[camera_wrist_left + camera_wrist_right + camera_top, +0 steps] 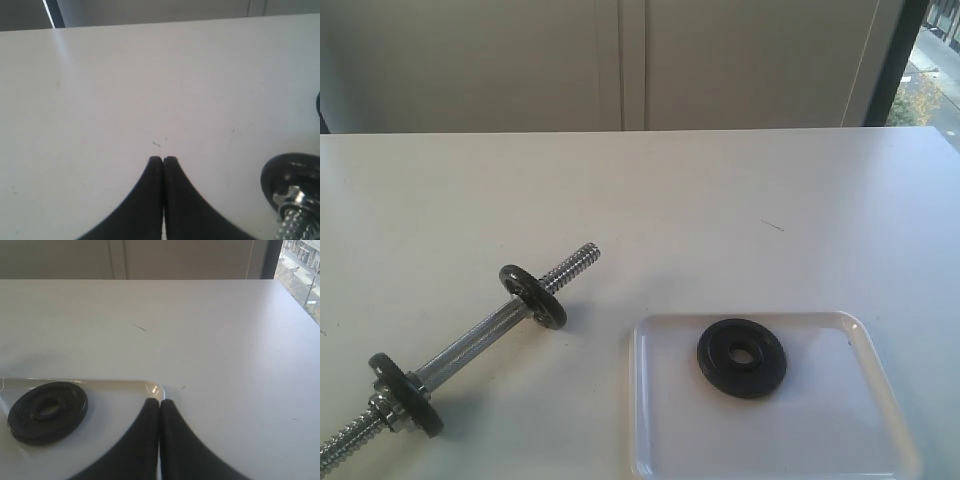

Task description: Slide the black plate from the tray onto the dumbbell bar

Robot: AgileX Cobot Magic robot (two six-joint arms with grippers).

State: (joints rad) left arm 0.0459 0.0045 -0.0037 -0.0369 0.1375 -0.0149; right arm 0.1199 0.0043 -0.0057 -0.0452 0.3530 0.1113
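Note:
The black plate (741, 357) lies flat in the translucent-white tray (840, 325) at the front right of the table; the right wrist view shows the black plate (47, 411) inside the tray (120, 384) too. The dumbbell bar (470, 345) lies slantwise at the front left, carrying two small black discs and a collar nut near its lower end. One disc and the nut of the dumbbell bar (292, 197) show in the left wrist view. My left gripper (163, 159) is shut and empty over bare table. My right gripper (159, 401) is shut and empty by the tray's corner. Neither arm appears in the exterior view.
The white table (640, 200) runs back to a pale wall. A window strip (930, 70) stands at the far right. The bar's bare threaded end (572, 265) points toward the table's middle.

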